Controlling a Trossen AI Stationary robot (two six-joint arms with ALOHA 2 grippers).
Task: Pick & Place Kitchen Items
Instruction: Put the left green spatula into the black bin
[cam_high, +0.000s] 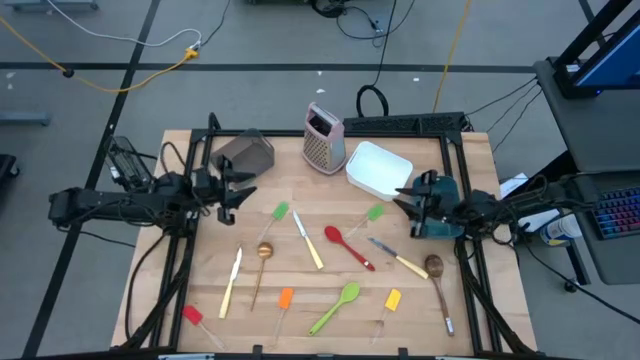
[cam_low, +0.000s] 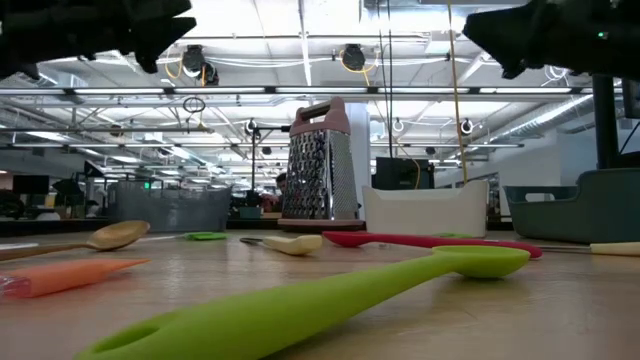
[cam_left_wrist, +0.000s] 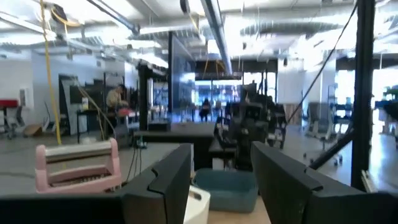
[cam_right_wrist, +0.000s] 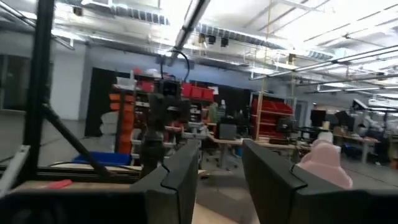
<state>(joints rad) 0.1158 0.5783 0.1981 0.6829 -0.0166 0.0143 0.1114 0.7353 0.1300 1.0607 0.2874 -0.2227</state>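
- The utensils lie flat on the wooden table (cam_high: 470, 150), spread out between the two grippers and toward the near edge; none is held.
- Nearest to the left gripper (cam_high: 232, 188) is the green spatula (cam_high: 279, 212), just inward of its tips. The cream knife (cam_high: 232, 280) and the gold spoon (cam_high: 264, 254) lie further toward the near edge, and the red spatula (cam_high: 191, 315) is at the near left corner.
- Nearest to the right gripper (cam_high: 404, 200) is a second green spatula (cam_high: 374, 214), just inward of it. The red spoon (cam_high: 346, 246) and another knife (cam_high: 400, 260) lie a bit beyond, and the wooden spoon (cam_high: 437, 275) is on the near side of this gripper.
- In the middle are a third knife (cam_high: 308, 242), the orange spatula (cam_high: 285, 299), the green spoon (cam_high: 336, 307) and the yellow spatula (cam_high: 392, 301).
- Left gripper: hangs above the table's left side, empty; the fingers (cam_left_wrist: 163, 182) stand apart, with a clear gap in the wrist view.
- Right gripper: hangs above the right side, over the teal bin (cam_high: 440, 225), empty; its fingers (cam_right_wrist: 177, 177) also stand apart.
- The grater (cam_high: 324, 137) stands upright at the far side, between both grippers, with the white tray (cam_high: 379, 169) beside it and the grey container (cam_high: 246, 152) just behind the left gripper.
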